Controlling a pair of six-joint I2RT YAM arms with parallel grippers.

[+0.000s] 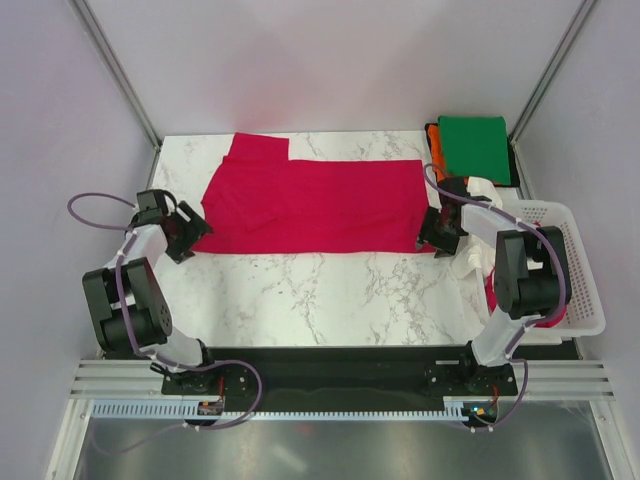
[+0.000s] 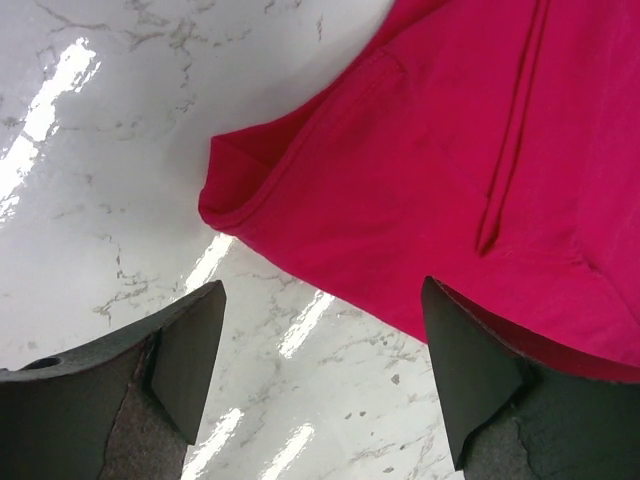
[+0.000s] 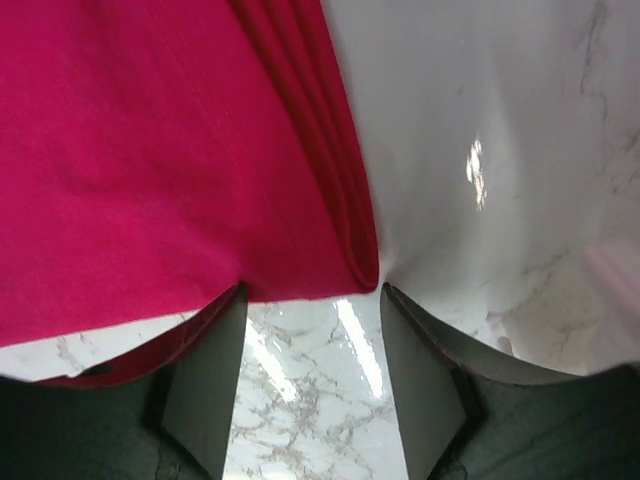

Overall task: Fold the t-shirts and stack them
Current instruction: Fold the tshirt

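Observation:
A large crimson t-shirt lies spread flat across the back of the marble table. My left gripper is open and empty at the shirt's near-left corner; in the left wrist view the gripper stands just short of the sleeve hem. My right gripper is open at the near-right corner; in the right wrist view the gripper straddles the shirt's folded edge. A folded green shirt lies on an orange one at the back right. White cloth hangs by the basket.
A white slotted plastic basket stands at the right edge with red cloth showing inside. Bare marble lies between the shirt and the arm bases. Grey walls and metal posts enclose the table.

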